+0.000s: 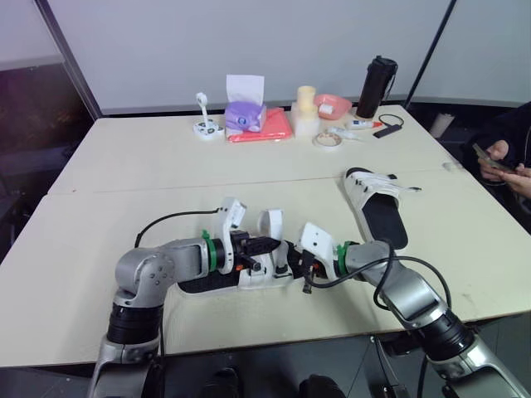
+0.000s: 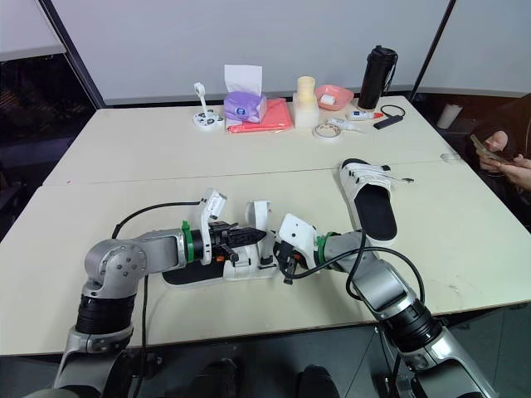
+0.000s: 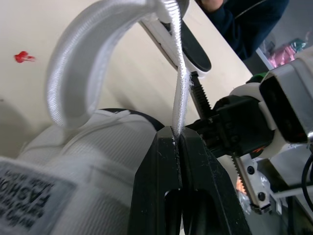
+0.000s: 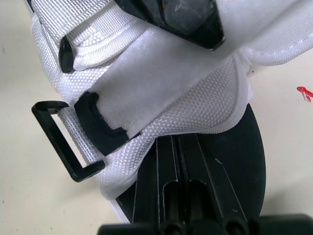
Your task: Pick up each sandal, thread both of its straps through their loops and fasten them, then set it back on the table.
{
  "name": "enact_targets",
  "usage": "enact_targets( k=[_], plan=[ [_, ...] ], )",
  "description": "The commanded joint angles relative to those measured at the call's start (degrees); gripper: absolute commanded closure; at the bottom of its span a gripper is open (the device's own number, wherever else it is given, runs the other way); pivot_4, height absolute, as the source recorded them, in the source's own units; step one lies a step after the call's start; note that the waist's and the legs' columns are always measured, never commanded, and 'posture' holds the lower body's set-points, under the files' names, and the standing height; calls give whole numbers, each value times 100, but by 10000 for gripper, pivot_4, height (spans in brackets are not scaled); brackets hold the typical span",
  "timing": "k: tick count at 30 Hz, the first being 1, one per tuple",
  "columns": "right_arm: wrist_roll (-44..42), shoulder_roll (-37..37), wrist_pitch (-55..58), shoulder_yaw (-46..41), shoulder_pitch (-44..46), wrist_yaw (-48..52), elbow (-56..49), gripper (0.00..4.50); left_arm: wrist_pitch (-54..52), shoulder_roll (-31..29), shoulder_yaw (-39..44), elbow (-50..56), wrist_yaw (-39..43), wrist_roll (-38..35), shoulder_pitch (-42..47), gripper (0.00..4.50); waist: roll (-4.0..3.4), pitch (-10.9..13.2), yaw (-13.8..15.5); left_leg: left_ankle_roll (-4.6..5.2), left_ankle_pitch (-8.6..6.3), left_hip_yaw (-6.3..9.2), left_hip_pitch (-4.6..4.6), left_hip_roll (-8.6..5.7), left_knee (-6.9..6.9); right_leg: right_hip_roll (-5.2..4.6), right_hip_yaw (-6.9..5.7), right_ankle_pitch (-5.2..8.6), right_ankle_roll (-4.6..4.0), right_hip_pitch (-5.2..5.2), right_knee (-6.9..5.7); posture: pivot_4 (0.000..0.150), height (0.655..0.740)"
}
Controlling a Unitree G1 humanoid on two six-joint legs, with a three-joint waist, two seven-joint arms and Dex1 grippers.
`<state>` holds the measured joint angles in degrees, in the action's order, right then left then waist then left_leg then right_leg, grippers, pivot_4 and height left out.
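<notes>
A white-strapped sandal with a black sole point(image 1: 249, 280) lies near the table's front edge, between my two grippers. My left gripper point(image 1: 272, 244) is shut on the thin edge of one white strap point(image 3: 177, 98), which arches up into a curl point(image 3: 73, 73). From the opposite side my right gripper point(image 1: 292, 262) is shut at the sandal's white side flap point(image 4: 195, 117), next to its black plastic loop point(image 4: 66, 142), which has no strap through it. The second sandal point(image 1: 377, 207) lies flat farther back on the right, untouched.
Along the table's far edge stand a purple tissue box point(image 1: 246, 116), a red mat point(image 1: 270, 130), a tape roll point(image 1: 328, 141), a pink bowl point(image 1: 332, 105) and a black bottle point(image 1: 376, 87). A person's hands with a phone point(image 1: 502, 157) are at the right edge.
</notes>
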<state>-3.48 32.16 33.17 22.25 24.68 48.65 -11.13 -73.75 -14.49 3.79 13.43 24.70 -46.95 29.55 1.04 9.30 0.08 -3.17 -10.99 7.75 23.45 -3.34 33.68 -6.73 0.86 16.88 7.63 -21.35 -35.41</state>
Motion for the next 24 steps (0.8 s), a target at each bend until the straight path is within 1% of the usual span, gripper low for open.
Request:
enact_targets(
  k=[1,7,24],
  plan=[
    [304,2,193,333,-232,-98,459,45000,-100,28,150,39,-39,-167,124,44802,0,0,-13,0,0,0,0,0,0,0,0,0,0,0,0,1500,7400],
    [303,3,162,351,-236,-112,473,45000,-197,3,180,76,-54,-208,159,44802,0,0,-55,1,1,0,0,0,0,0,0,-6,11,2,-2,1500,7400],
    [343,-19,64,404,-169,-96,576,45000,-606,161,612,148,-348,-609,248,44802,1,1,-73,2,1,0,0,-1,-1,1,0,-8,14,2,-3,1500,7400]
  ],
)
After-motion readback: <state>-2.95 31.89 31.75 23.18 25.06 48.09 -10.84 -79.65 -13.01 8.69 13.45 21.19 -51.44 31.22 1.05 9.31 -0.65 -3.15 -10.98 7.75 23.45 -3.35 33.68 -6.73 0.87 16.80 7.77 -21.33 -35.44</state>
